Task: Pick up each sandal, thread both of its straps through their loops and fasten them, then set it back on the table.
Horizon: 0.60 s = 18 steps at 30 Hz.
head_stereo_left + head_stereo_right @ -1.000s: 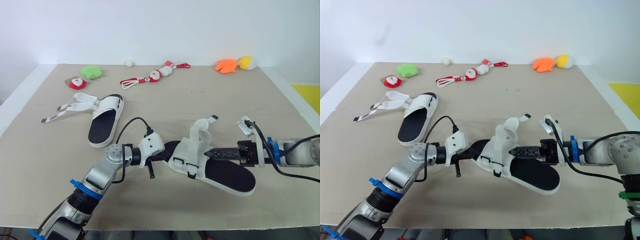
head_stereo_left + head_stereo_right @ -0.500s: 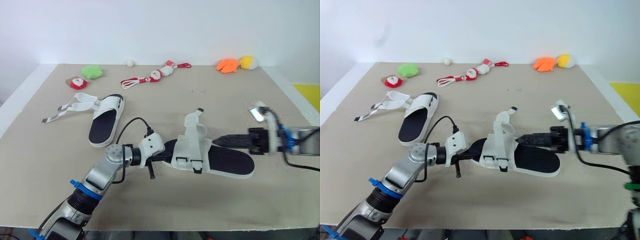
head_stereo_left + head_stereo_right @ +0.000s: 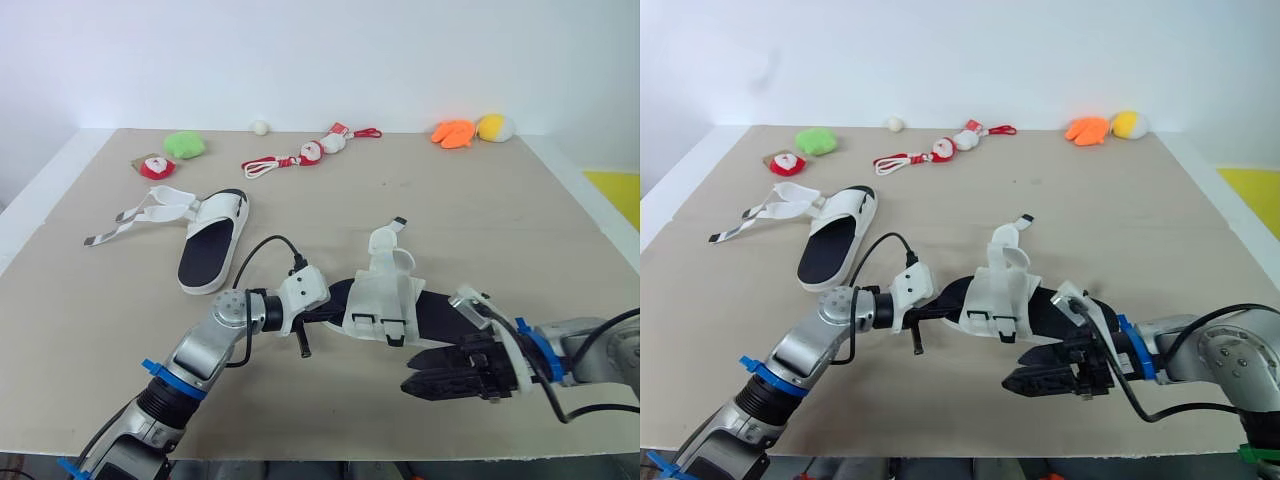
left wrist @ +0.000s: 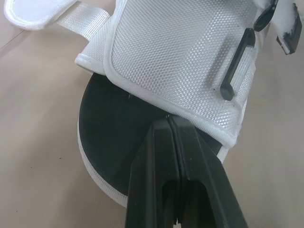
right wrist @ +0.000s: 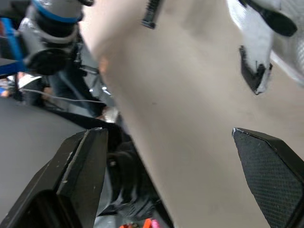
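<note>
The near sandal (image 3: 440, 318), white upper on a black insole, lies flat at mid table. One strap (image 3: 387, 248) stands up loose. My left gripper (image 3: 328, 312) is shut at its toe end. In the left wrist view its fingertips (image 4: 167, 124) rest together on the insole, touching the hem of the upper. My right gripper (image 3: 415, 378) hangs open in front of this sandal near the table's front edge, apart from it, nothing between its fingers (image 5: 85, 156). The second sandal (image 3: 207, 243) lies at the left, its straps (image 3: 130, 215) splayed out undone.
Small toys line the far edge: a green one (image 3: 183, 144), a red and white one (image 3: 155, 166), a red cord with plush figures (image 3: 305, 152), a white ball (image 3: 260, 126), an orange one (image 3: 453, 132) and a yellow one (image 3: 494, 126).
My right gripper has pulled out of the near sandal and swung down toward the front edge. The sandal stayed lying flat. The left gripper stayed put.
</note>
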Available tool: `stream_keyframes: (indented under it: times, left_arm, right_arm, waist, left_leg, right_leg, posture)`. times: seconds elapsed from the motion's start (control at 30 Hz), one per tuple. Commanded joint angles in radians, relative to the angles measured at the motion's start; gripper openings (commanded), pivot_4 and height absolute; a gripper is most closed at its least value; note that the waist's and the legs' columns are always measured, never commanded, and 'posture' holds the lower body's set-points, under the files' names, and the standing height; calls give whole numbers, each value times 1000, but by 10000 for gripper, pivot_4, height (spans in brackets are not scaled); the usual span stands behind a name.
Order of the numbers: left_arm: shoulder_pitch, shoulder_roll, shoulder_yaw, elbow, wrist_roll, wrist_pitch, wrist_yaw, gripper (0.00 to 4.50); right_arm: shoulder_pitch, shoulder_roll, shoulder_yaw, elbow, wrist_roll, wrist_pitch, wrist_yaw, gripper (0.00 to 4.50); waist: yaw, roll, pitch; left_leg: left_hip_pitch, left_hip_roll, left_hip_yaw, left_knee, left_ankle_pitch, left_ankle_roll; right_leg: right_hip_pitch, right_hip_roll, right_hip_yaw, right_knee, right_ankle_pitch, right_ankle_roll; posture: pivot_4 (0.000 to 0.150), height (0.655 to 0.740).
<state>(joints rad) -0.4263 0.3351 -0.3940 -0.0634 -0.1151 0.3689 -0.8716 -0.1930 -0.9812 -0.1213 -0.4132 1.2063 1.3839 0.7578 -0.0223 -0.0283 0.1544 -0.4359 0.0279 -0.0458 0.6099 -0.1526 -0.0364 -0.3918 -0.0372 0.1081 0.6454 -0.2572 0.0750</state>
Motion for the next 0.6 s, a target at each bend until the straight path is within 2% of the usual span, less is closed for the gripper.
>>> stream_keyframes:
  times: [0.03,0.33,0.6]
  left_arm:
    - [35,16,-47,40,32,39,-7,0]
    - [31,20,-49,43,33,37,-14,0]
    - [28,21,-53,47,34,33,-19,0]
  right_arm:
    - [-6,24,-26,-27,-5,-10,-62,44870]
    - [-35,89,-56,-25,41,-2,-169,44870]
    - [-83,131,-87,12,173,13,-270,44870]
  waist:
    - [0,1,0]
    - [0,0,0]
    - [-1,0,0]
  left_leg:
    - [0,0,0,0,0,0]
    - [0,0,0,0,0,0]
    - [0,0,0,0,0,0]
  right_leg:
    - [0,0,0,0,0,0]
    - [0,0,0,0,0,0]
    - [0,0,0,0,0,0]
  posture:
    - [1500,7400]
    - [1500,7400]
    - [1500,7400]
